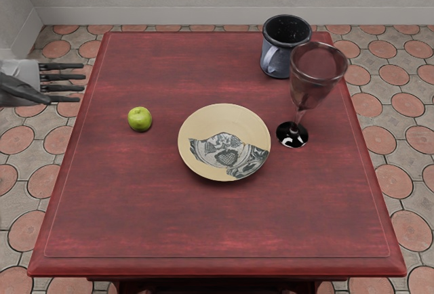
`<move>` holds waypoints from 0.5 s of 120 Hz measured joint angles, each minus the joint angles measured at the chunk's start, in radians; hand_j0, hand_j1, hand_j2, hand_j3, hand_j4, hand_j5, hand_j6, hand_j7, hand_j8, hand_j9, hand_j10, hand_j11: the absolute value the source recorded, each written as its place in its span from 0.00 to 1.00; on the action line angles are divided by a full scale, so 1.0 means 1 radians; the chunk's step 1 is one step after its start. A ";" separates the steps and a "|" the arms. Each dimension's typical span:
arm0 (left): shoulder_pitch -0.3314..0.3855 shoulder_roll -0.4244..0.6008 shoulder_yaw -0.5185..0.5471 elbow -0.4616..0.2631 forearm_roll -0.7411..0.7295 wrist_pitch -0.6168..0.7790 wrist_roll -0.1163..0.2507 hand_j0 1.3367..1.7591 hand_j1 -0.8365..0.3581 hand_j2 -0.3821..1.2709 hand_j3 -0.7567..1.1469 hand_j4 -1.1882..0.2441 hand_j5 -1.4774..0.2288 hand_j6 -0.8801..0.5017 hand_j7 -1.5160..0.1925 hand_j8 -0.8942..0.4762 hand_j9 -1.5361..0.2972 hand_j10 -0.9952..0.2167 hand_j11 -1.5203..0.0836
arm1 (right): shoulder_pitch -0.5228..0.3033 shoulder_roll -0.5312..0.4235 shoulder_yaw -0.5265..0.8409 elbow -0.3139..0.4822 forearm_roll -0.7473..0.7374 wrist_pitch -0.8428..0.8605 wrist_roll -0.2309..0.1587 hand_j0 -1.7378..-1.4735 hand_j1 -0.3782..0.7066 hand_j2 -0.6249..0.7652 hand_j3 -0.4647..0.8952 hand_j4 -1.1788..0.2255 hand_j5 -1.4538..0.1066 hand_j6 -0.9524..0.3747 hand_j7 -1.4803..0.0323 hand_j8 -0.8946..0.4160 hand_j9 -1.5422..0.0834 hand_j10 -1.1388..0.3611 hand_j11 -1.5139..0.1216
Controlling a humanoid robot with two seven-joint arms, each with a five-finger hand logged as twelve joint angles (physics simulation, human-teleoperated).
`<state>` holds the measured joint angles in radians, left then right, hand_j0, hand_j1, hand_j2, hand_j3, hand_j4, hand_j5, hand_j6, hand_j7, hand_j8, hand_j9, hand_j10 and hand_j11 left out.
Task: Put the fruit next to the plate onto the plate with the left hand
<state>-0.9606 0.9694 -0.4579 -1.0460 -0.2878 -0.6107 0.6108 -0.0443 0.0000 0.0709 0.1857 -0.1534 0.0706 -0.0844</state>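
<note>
Nearest, the table's legs are cut off by the bottom edge, and the left hand shows only to the wrist, cropped at the picture's left side. It hovers off the table's left rim, fingers stretched straight, released and touching nothing. The green fruit lies right of the hand, apart from it and beside the plate, not on it; farther right stand a wine glass and a dark mug.

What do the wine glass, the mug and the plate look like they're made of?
Wine glass: tinted clear glass, the table shows through it. Mug: probably glazed ceramic, opaque blue-grey, slight sheen. Plate: likely ceramic, matte cream with a grey printed pattern.
</note>
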 joint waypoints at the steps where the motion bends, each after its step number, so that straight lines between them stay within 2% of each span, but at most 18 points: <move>1: 0.000 -0.001 0.000 0.000 0.000 0.000 0.000 0.76 0.98 0.24 0.40 0.82 0.85 0.63 0.87 0.64 0.83 0.81 0.93 | 0.000 0.000 0.000 0.000 0.000 0.000 0.000 0.30 0.05 0.45 0.34 0.82 0.91 0.70 0.96 0.67 0.93 0.75 0.91; 18: -0.018 -0.022 0.013 -0.001 0.025 -0.001 0.000 0.76 0.98 0.23 0.40 0.83 0.86 0.63 0.88 0.65 0.83 0.82 0.94 | 0.000 0.000 0.000 0.000 0.000 0.000 0.000 0.30 0.05 0.45 0.34 0.82 0.91 0.70 0.96 0.67 0.93 0.75 0.91; 23: -0.058 -0.114 0.025 -0.001 0.116 -0.001 0.000 0.76 0.99 0.23 0.40 0.83 0.86 0.64 0.88 0.65 0.83 0.82 0.94 | 0.000 0.000 0.000 0.000 0.000 0.000 0.000 0.30 0.05 0.45 0.34 0.82 0.91 0.70 0.96 0.67 0.93 0.75 0.91; 30: -0.097 -0.166 0.038 -0.001 0.274 -0.001 0.000 0.76 0.99 0.23 0.40 0.83 0.86 0.64 0.88 0.65 0.83 0.82 0.94 | 0.000 0.000 0.000 0.000 0.000 0.000 0.000 0.30 0.05 0.45 0.34 0.82 0.91 0.70 0.96 0.67 0.93 0.75 0.91; 44: -0.280 -0.172 0.121 -0.003 0.501 -0.001 0.000 0.76 0.99 0.23 0.40 0.83 0.86 0.64 0.89 0.65 0.84 0.82 0.95 | 0.000 0.000 0.000 0.000 0.000 0.000 0.000 0.30 0.05 0.45 0.34 0.82 0.91 0.70 0.96 0.67 0.93 0.75 0.91; 53: -0.395 -0.203 0.238 -0.006 0.587 -0.001 0.000 0.76 0.99 0.23 0.40 0.83 0.86 0.64 0.89 0.65 0.84 0.82 0.95 | 0.000 0.000 0.000 0.000 0.000 0.000 0.000 0.30 0.05 0.45 0.34 0.82 0.91 0.70 0.96 0.67 0.93 0.75 0.91; 60: -0.449 -0.262 0.340 -0.007 0.637 -0.001 0.000 0.76 0.99 0.23 0.40 0.83 0.86 0.64 0.89 0.65 0.84 0.82 0.95 | 0.000 0.000 0.000 0.000 0.000 0.000 0.000 0.30 0.05 0.45 0.34 0.82 0.91 0.70 0.96 0.67 0.93 0.75 0.91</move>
<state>-1.4094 0.7078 -0.1180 -1.0525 0.3491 -0.6112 0.6109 -0.0445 0.0000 0.0707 0.1856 -0.1534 0.0706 -0.0844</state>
